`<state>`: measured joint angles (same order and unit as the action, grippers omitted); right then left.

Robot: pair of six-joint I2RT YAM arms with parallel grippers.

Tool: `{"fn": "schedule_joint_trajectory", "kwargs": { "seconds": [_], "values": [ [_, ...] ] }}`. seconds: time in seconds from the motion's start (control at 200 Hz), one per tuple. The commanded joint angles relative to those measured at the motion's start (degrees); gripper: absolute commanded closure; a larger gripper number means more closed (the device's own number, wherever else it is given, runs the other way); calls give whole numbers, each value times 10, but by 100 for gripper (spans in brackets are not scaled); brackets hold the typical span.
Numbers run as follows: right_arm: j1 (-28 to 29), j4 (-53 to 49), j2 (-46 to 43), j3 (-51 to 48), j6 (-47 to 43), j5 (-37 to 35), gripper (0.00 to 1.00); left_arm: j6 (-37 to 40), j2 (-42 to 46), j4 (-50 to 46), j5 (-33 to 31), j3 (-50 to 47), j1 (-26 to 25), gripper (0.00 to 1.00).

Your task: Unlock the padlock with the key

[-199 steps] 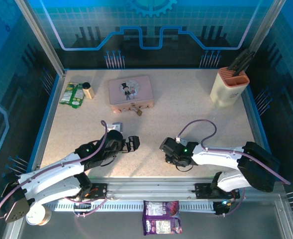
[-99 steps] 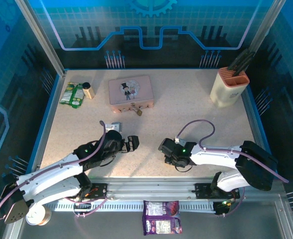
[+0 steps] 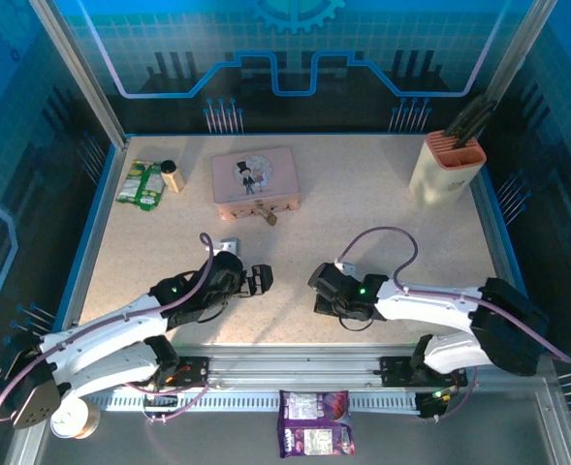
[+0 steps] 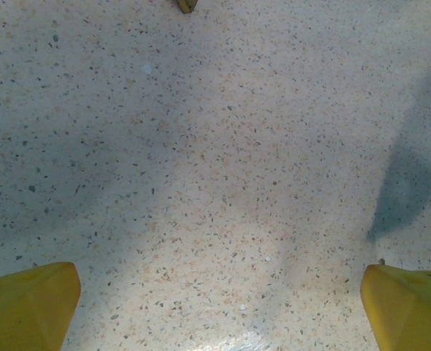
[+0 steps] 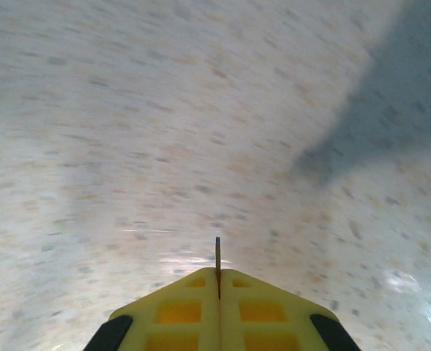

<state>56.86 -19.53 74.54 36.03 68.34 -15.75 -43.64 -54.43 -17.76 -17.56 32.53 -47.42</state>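
Key (image 5: 217,256) pinched by right end effector (image 5: 218,278); left end effector (image 4: 221,296) spread over open tabletop (image 4: 222,146).

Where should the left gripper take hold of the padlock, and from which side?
Probably its brass body, approached from the near side: the padlock lies at the front edge of the pink tin, so the tin blocks the far side.
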Motion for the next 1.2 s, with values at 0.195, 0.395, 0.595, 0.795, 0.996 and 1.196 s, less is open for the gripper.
{"fn": "schedule_joint_trajectory", "kwargs": {
  "seconds": [0.195,0.395,0.595,0.795,0.996,1.196],
  "values": [
    [-10,321,-99,-58,-303,61,100,-3,-29,-9,57,115,-4,9],
    [-5,535,-126,-129,-411,138,100,48,-32,-2,112,157,-4,25],
    [-5,590,-125,-135,-419,180,100,86,-47,29,173,161,-4,39],
    [-7,612,-124,-141,-420,181,100,85,-56,50,193,158,-4,48],
    [-9,621,-120,-143,-417,174,100,80,-57,59,208,154,-4,57],
    [-9,632,-115,-144,-412,162,100,76,-57,60,211,150,-4,63]
  ]
}}
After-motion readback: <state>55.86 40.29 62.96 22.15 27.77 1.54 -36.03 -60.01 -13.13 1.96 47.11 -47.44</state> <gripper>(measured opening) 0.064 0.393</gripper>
